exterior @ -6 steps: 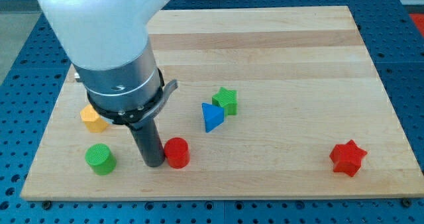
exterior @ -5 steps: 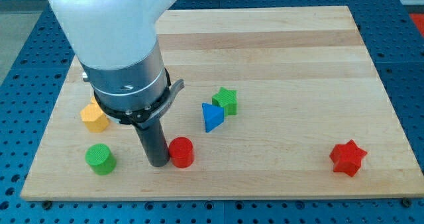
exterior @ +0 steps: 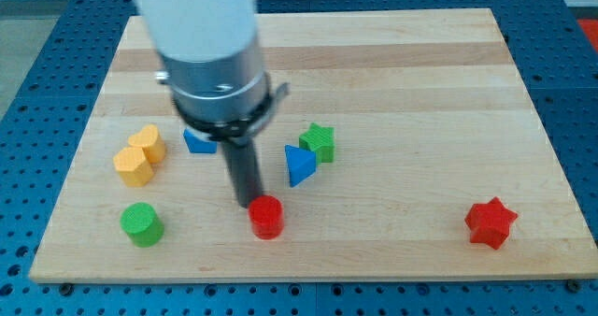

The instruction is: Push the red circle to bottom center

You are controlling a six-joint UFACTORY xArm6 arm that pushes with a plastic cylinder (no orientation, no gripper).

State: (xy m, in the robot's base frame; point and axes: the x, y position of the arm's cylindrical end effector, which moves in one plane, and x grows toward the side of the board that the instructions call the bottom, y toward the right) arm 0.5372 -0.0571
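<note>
- The red circle (exterior: 266, 216) sits near the tabletop's (exterior: 411, 92) bottom edge, a little to the view's left of the middle.
- My tip (exterior: 249, 204) is just beside the red circle, at its upper left, touching it or nearly so; I cannot tell which.
- The end effector is a plain dark rod with nothing to open or close, and it holds nothing.
- A blue triangle (exterior: 299, 165) lies above and to the right of the red circle, with a green star (exterior: 319, 141) touching its upper right side.
- A second blue block (exterior: 198, 142) shows partly behind the rod; its shape is unclear.
- A green circle (exterior: 141, 224) sits at the bottom left, well apart from the red circle.
- Two yellow blocks (exterior: 139, 156) lie together above the green circle.
- A red star (exterior: 491, 223) sits far to the view's right, near the bottom edge.
</note>
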